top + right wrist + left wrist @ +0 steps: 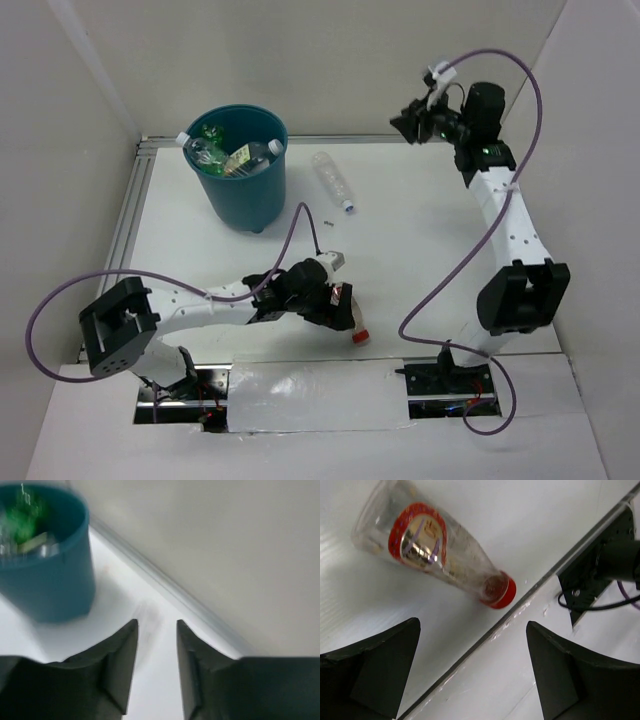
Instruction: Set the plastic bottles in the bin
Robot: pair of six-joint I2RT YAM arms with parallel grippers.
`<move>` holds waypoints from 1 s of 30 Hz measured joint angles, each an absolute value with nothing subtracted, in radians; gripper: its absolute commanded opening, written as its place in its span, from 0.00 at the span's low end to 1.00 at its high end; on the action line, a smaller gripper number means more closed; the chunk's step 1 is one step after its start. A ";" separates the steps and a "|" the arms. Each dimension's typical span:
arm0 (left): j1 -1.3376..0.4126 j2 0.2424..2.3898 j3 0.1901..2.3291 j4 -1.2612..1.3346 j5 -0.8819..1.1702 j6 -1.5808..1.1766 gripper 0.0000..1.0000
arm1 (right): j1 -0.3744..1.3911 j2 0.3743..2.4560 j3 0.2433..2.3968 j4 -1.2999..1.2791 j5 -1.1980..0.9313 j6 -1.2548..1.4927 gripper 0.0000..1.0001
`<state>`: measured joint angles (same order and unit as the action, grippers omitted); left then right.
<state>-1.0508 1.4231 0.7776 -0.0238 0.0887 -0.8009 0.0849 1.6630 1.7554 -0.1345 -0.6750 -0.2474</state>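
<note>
**Operator:** State the bottle count on the worktop (400, 230).

**Technician:** Two. One slim clear bottle (333, 182) and one red-capped bottle (435, 555).

**Operator:** Bin count and contents?

**Technician:** One bin (245, 195). Contents: one green bottle (213, 130), one pale-labelled bottle (240, 160), plus clear bottles overlapping near the rim. The number of clear bottles cannot be determined.

**Operator:** Manipulator count?

**Technician:** Two arms: left arm (200, 305) and right arm (505, 215). Two claws, one per arm: left claw (472, 630) and right claw (156, 627).
</note>
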 measured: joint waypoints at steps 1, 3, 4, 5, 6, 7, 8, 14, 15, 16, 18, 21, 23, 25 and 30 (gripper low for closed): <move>-1.053 1.446 0.806 -0.038 0.075 -0.817 1.00 | 0.052 1.617 1.668 -0.150 -0.687 -0.254 0.49; -1.058 1.501 0.867 -0.060 0.044 -0.833 1.00 | 0.017 1.545 1.528 -0.189 -0.712 -0.263 0.55; -1.058 1.532 0.899 -0.071 0.029 -0.845 1.00 | 0.004 1.517 1.469 -0.204 -0.723 -0.266 0.57; -1.058 1.569 0.939 -0.085 0.011 -0.861 1.00 | -0.011 1.488 1.410 -0.216 -0.738 -0.269 0.58; -1.058 1.602 0.969 -0.095 -0.001 -0.874 1.00 | -0.022 1.465 1.363 -0.231 -0.752 -0.270 0.59; -1.059 1.636 1.004 -0.111 -0.017 -0.893 1.00 | -0.034 1.446 1.330 -0.238 -0.766 -0.270 0.59; -1.058 1.680 1.047 -0.138 -0.030 -0.907 1.00 | -0.051 1.425 1.296 -0.242 -0.781 -0.270 0.60; -1.055 1.881 1.226 -0.268 -0.094 -0.997 0.96 | -0.154 1.325 1.232 -0.265 -0.844 -0.270 0.60; -1.055 1.882 1.237 -0.274 -0.103 -1.002 0.92 | -0.170 1.314 1.229 -0.265 -0.854 -0.270 0.60; -1.052 1.888 1.246 -0.289 -0.110 -1.003 0.72 | -0.185 1.303 1.223 -0.265 -0.865 -0.270 0.60; -1.050 1.897 1.249 -0.301 -0.117 -1.003 0.52 | -0.207 1.293 1.216 -0.270 -0.885 -0.270 0.57; -1.049 1.898 1.262 -0.315 -0.139 -0.991 0.27 | -0.230 1.293 1.205 -0.273 -0.910 -0.263 0.47; -1.048 1.891 1.264 -0.334 -0.162 -0.966 0.16 | -0.241 1.294 1.196 -0.278 -0.922 -0.263 0.33; -1.048 1.862 1.265 -0.358 -0.194 -0.925 0.15 | -0.252 1.295 1.191 -0.280 -0.932 -0.258 0.23; -1.014 1.689 1.369 -0.409 -0.276 -0.736 0.12 | -0.256 1.316 1.190 -0.278 -0.953 -0.252 0.33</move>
<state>-1.0138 1.6890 1.3685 -0.4088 -0.2756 -0.7361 -0.2562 1.3159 1.1900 -0.2775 -0.9527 -0.2520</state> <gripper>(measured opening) 0.638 0.254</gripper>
